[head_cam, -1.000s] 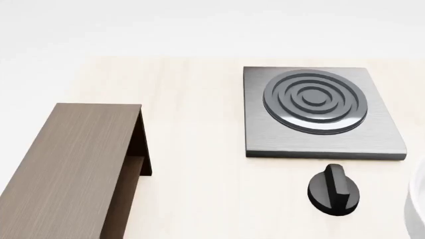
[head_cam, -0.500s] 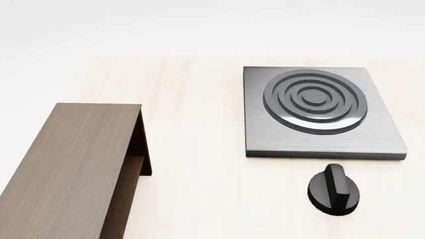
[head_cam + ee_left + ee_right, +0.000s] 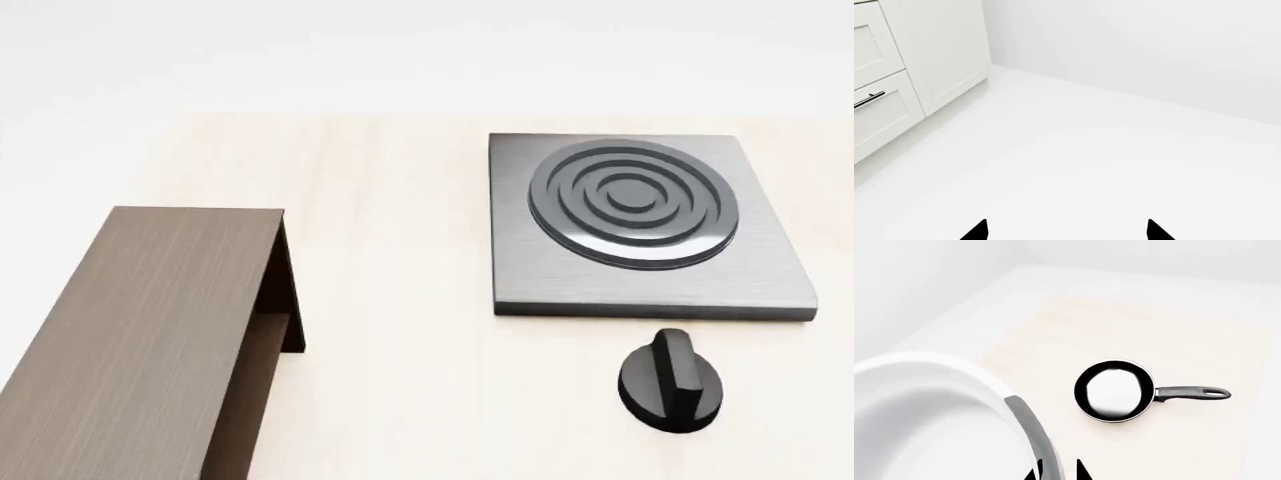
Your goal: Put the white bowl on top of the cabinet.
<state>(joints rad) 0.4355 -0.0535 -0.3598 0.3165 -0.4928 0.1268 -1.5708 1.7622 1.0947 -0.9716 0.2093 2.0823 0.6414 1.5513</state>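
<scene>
You are holding the white bowl (image 3: 927, 415) in the right gripper (image 3: 1057, 471): in the right wrist view its thick rim is running between the two dark fingertips, which are standing close together on either side of the wall, so the jaws are clamped on the rim. The bowl is filling the near part of that view and appears lifted above the pale wooden table (image 3: 1187, 340), with the black frying pan (image 3: 1114, 390) lying well below and apart from it. The bowl is not showing in the head view at all, so it is sitting somewhere outside that frame. There, the cabinet (image 3: 147, 330) is waiting with its flat brown top bare, well apart from the grey stove plate (image 3: 641, 225) and the black knob (image 3: 671, 381). The left gripper (image 3: 1066, 231) is pointing at white floor beside white drawers (image 3: 881, 95), its fingertips spread wide and holding nothing. So the grasp looks done; carrying the bowl across to the cabinet, setting it down and letting go are all still ahead of you.
</scene>
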